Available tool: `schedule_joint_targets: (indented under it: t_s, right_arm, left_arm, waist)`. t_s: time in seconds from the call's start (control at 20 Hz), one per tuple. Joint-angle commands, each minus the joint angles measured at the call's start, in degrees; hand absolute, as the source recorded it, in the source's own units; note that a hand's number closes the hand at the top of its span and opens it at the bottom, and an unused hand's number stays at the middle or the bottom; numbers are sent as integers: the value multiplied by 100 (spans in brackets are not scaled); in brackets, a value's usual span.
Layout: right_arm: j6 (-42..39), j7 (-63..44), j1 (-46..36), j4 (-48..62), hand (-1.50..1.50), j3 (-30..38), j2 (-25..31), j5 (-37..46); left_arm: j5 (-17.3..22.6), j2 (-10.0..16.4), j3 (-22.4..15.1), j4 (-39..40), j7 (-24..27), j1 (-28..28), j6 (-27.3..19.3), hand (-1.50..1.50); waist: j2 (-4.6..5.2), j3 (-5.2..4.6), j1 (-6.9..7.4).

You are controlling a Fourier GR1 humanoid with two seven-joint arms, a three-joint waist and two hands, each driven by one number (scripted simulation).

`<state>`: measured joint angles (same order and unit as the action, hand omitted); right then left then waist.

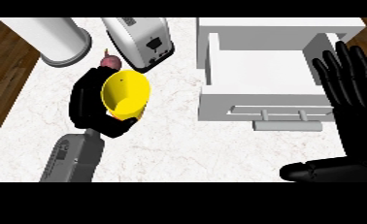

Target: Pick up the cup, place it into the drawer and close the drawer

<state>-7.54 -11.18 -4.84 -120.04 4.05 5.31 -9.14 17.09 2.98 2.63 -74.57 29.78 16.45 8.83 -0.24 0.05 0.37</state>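
**Item Positions**

The cup [125, 92] sat in the left hand [90, 105], left of the open drawer [258, 68]. The toaster [140, 39] stood behind the cup, a canister [61, 39] to its left. The right hand [347, 92] stood at the drawer's right side

A pale marbled counter [201, 152] is carrying a silver toaster [140, 41] and a white canister [57, 36] along its far edge. A white drawer [237, 105] is sitting open at its right.
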Motion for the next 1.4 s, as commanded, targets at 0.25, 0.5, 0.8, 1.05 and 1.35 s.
schedule_joint_targets:
  t_s: [0.25,0.5,0.8,1.05,1.35]
  right_arm:
    - [14,365,94,254,-150,-147,-124,305]
    - [53,-270,-194,-116,-150,219,90,-237]
    - [-115,290,89,190,-150,-38,-42,77]
    - [-226,473,58,285,-150,80,-10,-76]
    - [-321,437,60,339,-150,281,123,-243]
  left_arm:
    - [-66,-139,-167,-867,-1493,1120,-857,150]
    - [-379,-191,-105,-235,-1876,2349,-1506,150]
    - [-576,-294,-265,354,-1842,3062,-1820,150]
    - [-430,-297,-703,961,-1861,3442,-2108,150]
    - [-541,-297,-602,1977,-1991,4417,-2352,150]
  waist:
    - [20,-4,-50]
    - [27,-4,-102]
    - [31,-4,-87]
    - [35,-3,-110]
    - [43,-2,-145]
